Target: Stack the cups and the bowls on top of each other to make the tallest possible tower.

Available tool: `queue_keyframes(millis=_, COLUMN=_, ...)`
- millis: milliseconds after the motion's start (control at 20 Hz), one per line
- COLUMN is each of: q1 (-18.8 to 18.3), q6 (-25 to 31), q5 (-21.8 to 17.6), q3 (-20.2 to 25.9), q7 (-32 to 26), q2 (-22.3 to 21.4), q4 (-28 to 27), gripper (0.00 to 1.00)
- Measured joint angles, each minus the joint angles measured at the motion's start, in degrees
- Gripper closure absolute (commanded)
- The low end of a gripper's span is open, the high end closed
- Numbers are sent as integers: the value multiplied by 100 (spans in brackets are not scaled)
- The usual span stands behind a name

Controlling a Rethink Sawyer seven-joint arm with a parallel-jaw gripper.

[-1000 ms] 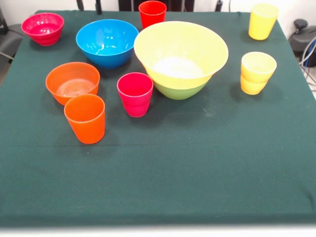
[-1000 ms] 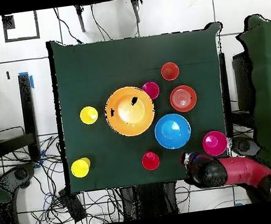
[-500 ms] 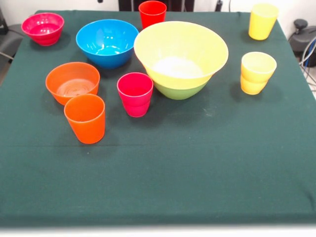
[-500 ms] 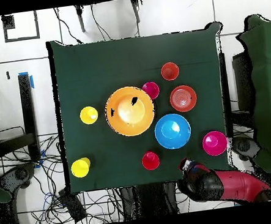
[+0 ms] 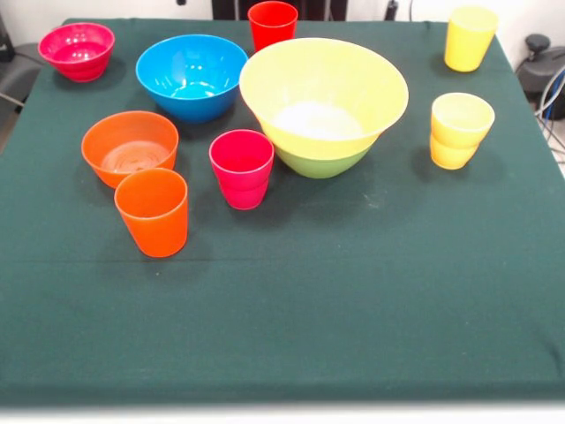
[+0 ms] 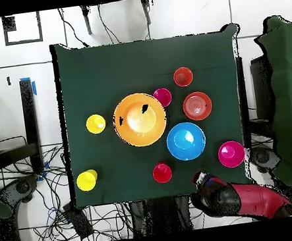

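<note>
Pincer point(image 6: 197, 177) of mine sits at the lower edge of the overhead view, just inside the worktop's edge, and I cannot tell how it is set. A second ago the arm lay higher in that picture, close beside the magenta-pink bowl point(image 5: 77, 50); it has pulled back slightly toward the cloth edge and has scarcely moved in the last half second. Nothing on the cloth has shifted, so the tower point(image 5: 323, 108) has gained nothing from this retreat (I judge it a pause between picks).

That tower stands upper centre in the front view: the very large yellow bowl point(image 5: 323, 93) nested in the green bowl point(image 5: 322, 162), only two pieces high. Everything else waits loose around it:

- blue bowl point(image 5: 192, 75) just left of it
- red cup point(image 5: 272, 24) above, at the top edge
- magenta-pink cup point(image 5: 242, 168) at its lower left
- orange bowl point(image 5: 130, 147) and orange cup point(image 5: 152, 211) further left, touching or nearly so
- two yellow cups point(image 5: 460, 130) well apart at the right

From my side, the red cup and blue bowl stand nearest my reach toward the tower.
</note>
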Motion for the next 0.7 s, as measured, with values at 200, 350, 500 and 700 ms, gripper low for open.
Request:
queue_keyframes(millis=200, q1=1, q6=0, q5=161, q3=-18, q7=0, q2=10, q4=-1, gripper=0)
queue_keyframes(millis=350, q1=17, q6=0, q5=323, q3=-78, q7=0, q2=10, q4=0, gripper=0)
queue_keyframes(millis=500, q1=51, q6=0, q5=453, q3=-167, q7=0, q2=10, q4=0, gripper=0)
queue_keyframes(millis=700, q1=220, q6=-2, q5=636, q3=-413, q7=0, q2=9, q4=0, gripper=0)
